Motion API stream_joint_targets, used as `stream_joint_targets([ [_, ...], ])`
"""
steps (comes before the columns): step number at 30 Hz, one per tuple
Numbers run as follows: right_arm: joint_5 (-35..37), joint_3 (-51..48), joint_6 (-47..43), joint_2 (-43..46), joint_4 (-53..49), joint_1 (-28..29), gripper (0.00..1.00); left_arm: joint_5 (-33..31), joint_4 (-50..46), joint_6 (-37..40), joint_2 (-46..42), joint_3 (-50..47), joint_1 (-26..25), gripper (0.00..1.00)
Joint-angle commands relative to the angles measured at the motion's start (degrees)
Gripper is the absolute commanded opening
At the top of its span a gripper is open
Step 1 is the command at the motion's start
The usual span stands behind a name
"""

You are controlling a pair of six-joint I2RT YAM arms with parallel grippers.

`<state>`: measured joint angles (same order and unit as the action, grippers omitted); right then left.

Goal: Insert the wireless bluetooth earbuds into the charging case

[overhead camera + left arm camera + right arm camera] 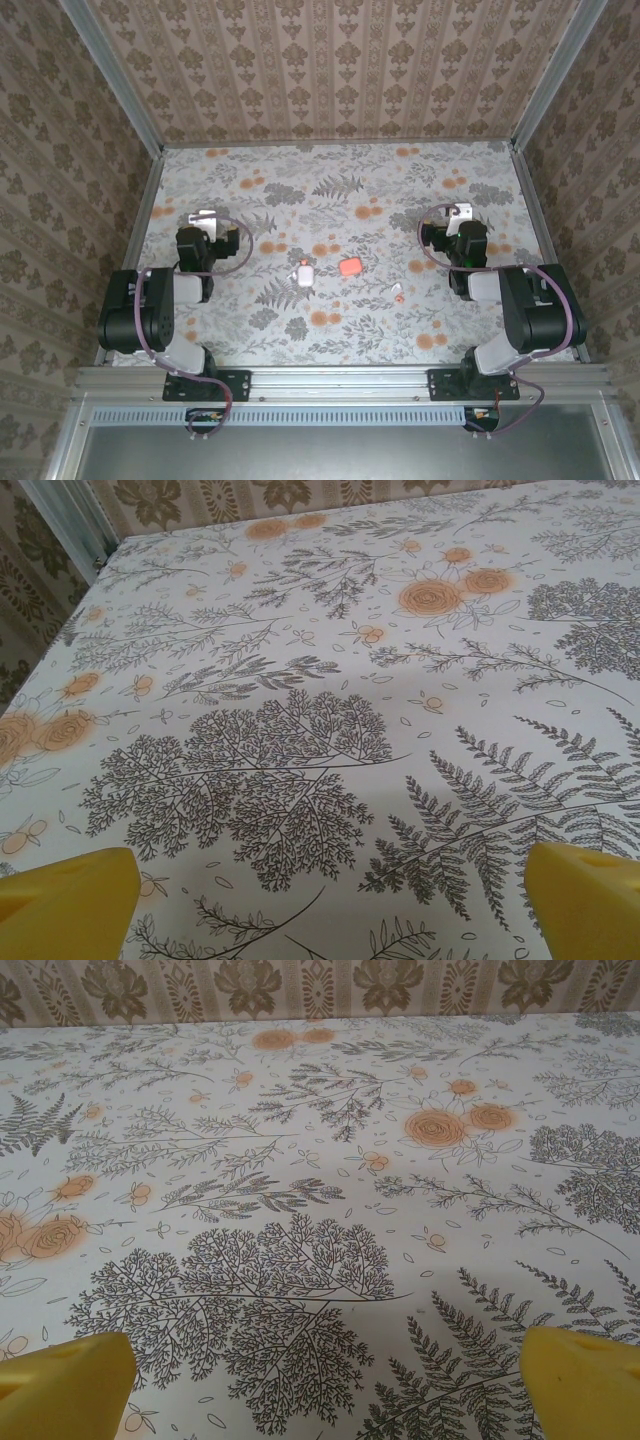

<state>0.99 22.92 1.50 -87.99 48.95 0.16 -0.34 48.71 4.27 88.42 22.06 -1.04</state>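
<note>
My left claw (pixel 325 905) is released: its yellow fingers (pixel 65 900) stand wide apart at the lower corners of its wrist view, with flowered table (pixel 300 680) between them and nothing grasped. My right claw (pixel 325 1385) is just as slack, fingers spread and nothing held between them

From above I take the case (pixel 304 273) as my mark. It sits near the middle of the table, between the two arms, small, white and glossy. I cannot tell if its lid is up. One bud (pixel 292 279) lies just beside the case on its left; it is too small for me to say whether they touch. An orange-pink lump (pixel 350 267) lies near the case on its right, clear of it. The second bud (pixel 397 293), orange tip showing, lies right of the case past the lump and a little nearer the arm bases. The left claw hangs well left of the case, the right claw well right of it, and both are farther from the bases than the case is
</note>
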Motion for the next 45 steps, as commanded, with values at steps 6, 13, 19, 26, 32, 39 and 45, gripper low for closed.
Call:
stream_joint_targets([
  [6, -0.42, 3.47, -0.17, 3.36, -8.24, 0.34, 1.0, -0.76, -1.78, -1.44, -2.5, 1.47, 0.03, 1.0],
  [13, 2.08, 23.12, 5.01, 12.62, -51.8, 2.37, 1.0, -0.29, -30.72, -4.59, -17.66, 10.57, -1.25, 0.95],
  [19, 4.25, 39.22, 7.97, 12.8, -82.06, 10.54, 1.0, 1.09, -58.29, -11.27, -21.39, 23.25, -6.0, 0.89],
  [26, 3.13, 53.15, 12.26, 3.67, -103.96, 23.44, 0.94, 0.86, -74.11, -19.62, -17.89, 28.43, -10.81, 0.86],
  [32, -1.49, 55.56, 14.75, -4.07, -103.12, 32.38, 0.91, 4.66, -77.02, -24.8, -15.67, 26.5, -11.77, 0.83],
  [39, -1.97, 59.15, 14.3, -15.28, -101.53, 37.25, 0.89, 3.77, -76.47, -25.47, -14.39, 24.48, -12.22, 0.82],
  [45, -0.69, 61.66, 13.5, -22.63, -101.08, 37.8, 0.89, 4.31, -76.01, -25.57, -14.34, 23.32, -12.45, 0.82],
])
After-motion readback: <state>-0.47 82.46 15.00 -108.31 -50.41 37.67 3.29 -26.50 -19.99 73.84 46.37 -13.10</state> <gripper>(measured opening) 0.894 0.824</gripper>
